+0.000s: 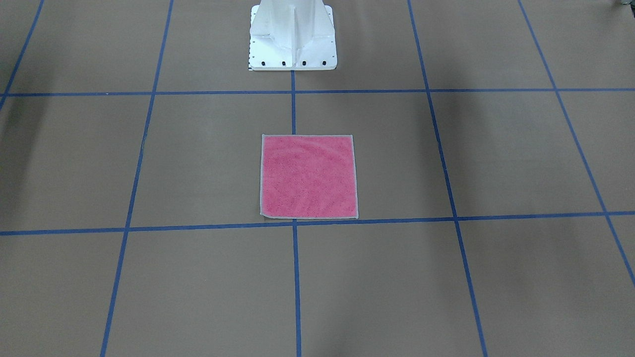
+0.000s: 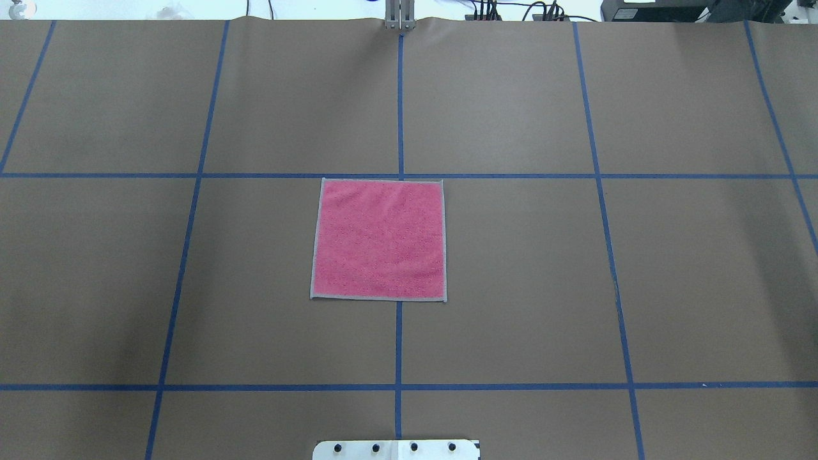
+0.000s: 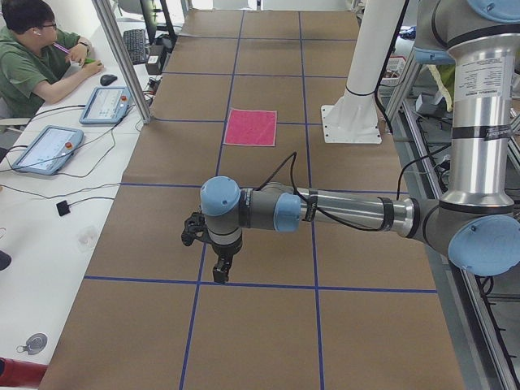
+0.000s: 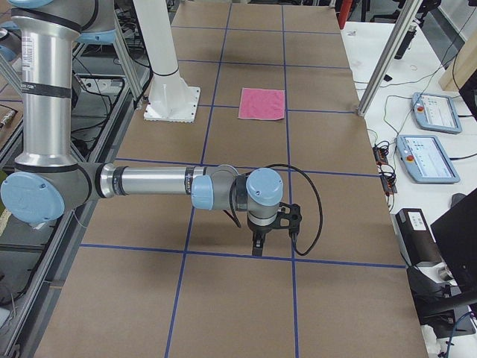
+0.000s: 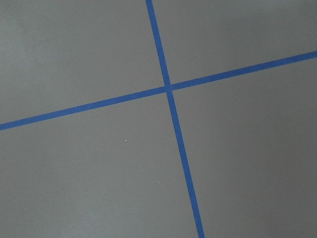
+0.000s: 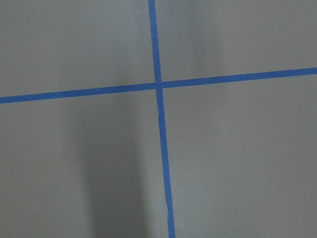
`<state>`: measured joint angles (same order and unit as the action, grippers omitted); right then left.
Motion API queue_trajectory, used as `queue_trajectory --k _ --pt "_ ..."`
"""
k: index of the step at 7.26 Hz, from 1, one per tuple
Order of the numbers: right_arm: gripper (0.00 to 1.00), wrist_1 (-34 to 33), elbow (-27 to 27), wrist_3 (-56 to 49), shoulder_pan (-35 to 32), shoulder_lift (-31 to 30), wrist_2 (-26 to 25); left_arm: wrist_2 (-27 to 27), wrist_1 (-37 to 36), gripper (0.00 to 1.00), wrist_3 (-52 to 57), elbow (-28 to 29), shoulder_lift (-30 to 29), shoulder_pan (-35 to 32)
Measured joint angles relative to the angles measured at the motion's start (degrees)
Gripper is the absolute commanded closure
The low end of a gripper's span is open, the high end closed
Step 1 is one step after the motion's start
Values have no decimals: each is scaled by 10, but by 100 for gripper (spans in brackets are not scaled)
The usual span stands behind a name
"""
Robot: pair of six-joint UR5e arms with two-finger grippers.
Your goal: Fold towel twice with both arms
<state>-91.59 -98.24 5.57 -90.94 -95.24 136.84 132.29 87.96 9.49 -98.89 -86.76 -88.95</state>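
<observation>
The towel (image 1: 308,177) (image 2: 379,239) lies flat and unfolded, pink face up, at the middle of the table, one edge along a blue tape line. In the left side view the towel (image 3: 250,127) is far beyond my left gripper (image 3: 221,272), which points down over a tape crossing. In the right side view the towel (image 4: 262,104) is likewise far from my right gripper (image 4: 257,246), which hangs well above the table. I cannot tell whether either gripper is open or shut. Neither wrist view shows fingers or the towel.
The white pedestal base (image 1: 292,39) (image 2: 396,449) stands at the robot's side of the table. Blue tape lines (image 5: 168,88) divide the brown surface into squares. A person (image 3: 32,57) sits at a side desk with control tablets (image 3: 45,149). The tablets all lie on that desk.
</observation>
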Motion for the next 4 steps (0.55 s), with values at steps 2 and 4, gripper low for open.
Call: queue_trajectory --k 2,4 --pt "0 0 0 0 3 0 -1 0 0 0 0 0 0 0" --pt "0 1 0 0 4 1 -2 1 -1 0 0 0 0 0"
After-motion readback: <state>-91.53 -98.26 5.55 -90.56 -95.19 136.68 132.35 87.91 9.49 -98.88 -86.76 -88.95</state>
